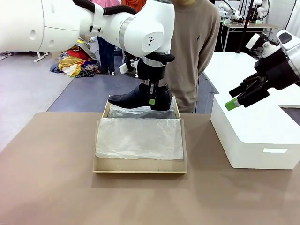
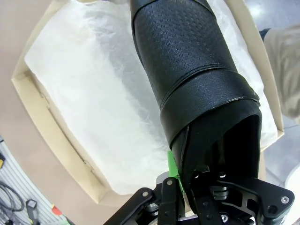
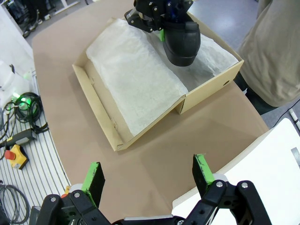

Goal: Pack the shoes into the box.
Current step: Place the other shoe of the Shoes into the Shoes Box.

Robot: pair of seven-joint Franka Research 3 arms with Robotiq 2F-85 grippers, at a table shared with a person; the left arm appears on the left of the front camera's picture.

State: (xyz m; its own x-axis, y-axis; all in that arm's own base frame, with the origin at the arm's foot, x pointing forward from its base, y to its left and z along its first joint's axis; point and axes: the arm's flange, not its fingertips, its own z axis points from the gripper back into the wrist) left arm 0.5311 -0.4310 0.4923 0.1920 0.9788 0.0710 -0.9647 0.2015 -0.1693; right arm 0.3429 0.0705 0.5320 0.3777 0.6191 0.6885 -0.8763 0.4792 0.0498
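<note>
Grey floor point(image 1: 28, 89) and a heap of bright clothes point(image 1: 75, 63) lie behind a brown table point(image 1: 47, 178) at which a person in a tan sweater point(image 1: 197, 47) stands on the far side, arms behind the back. From the left, the white left arm point(image 1: 117, 26) reaches across to the middle, wrist turned straight down. Its left gripper point(image 1: 151, 96) is clamped on the heel end of a glossy black shoe point(image 1: 136, 98), one green-padded finger point(image 2: 172, 165) outside the collar and the other inside the opening. It holds the shoe level, toe pointing to the robot's left, low over the far half of the tan box point(image 1: 140, 166). Whether the heel touches the lining cannot be told. White tissue paper point(image 1: 140, 138) lines the box and spills over its flat near half, which lies open on the table's middle. To the right stands a larger white box point(image 1: 253, 136), near the tan one but apart from it. Above its near left corner the right arm point(image 1: 281, 65) comes in, and the right gripper point(image 1: 234, 97) hangs in the air, angled down toward the table. Its green-padded fingers point(image 3: 201, 171) are spread wide with nothing between them.
</note>
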